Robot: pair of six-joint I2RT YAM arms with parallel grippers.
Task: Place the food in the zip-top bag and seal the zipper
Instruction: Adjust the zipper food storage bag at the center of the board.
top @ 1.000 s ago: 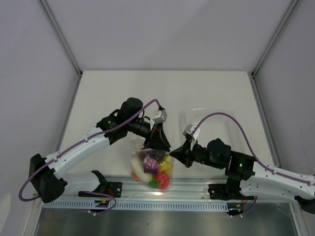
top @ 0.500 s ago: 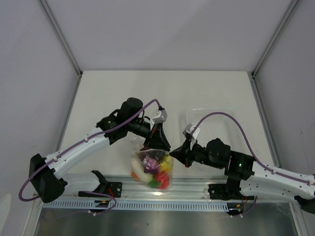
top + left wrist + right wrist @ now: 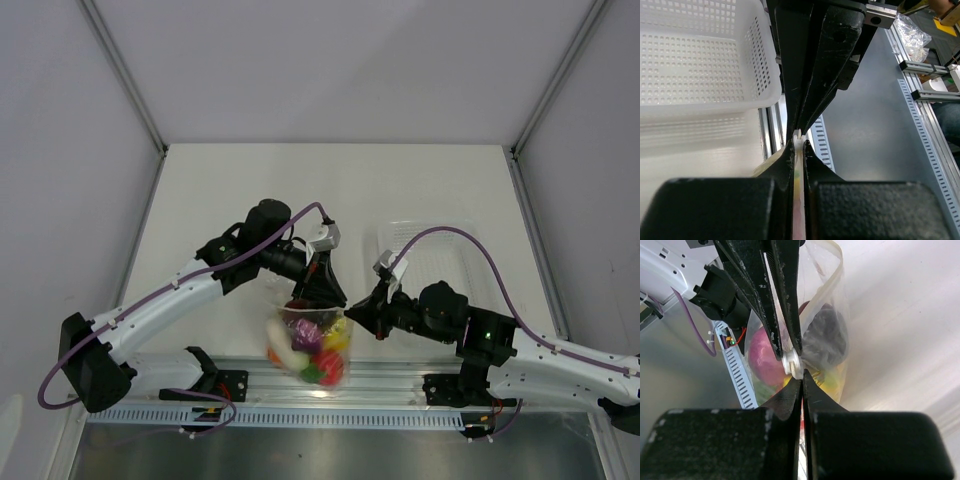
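The clear zip-top bag (image 3: 308, 342) hangs at the table's front edge, full of food: yellow banana (image 3: 338, 335), red fruit (image 3: 330, 370), a white piece (image 3: 283, 355) and a purple piece (image 3: 303, 320). My left gripper (image 3: 328, 297) is shut on the white zipper (image 3: 799, 137) at the bag's top edge. My right gripper (image 3: 352, 312) is shut on the bag edge right beside it, fingertips almost touching. In the right wrist view my right gripper (image 3: 802, 382) pinches the bag (image 3: 827, 295) just below the zipper (image 3: 792, 364); the purple piece (image 3: 826, 337) and red fruit (image 3: 762, 357) show through.
A white perforated basket (image 3: 432, 250) lies on the table right of the grippers. An aluminium rail (image 3: 400, 372) runs along the front edge under the bag. The white perforated basket (image 3: 700, 55) shows in the left wrist view.
The bag's mouth has spread a little rounder and the bag has settled slightly. Both grippers keep their hold and have hardly moved.
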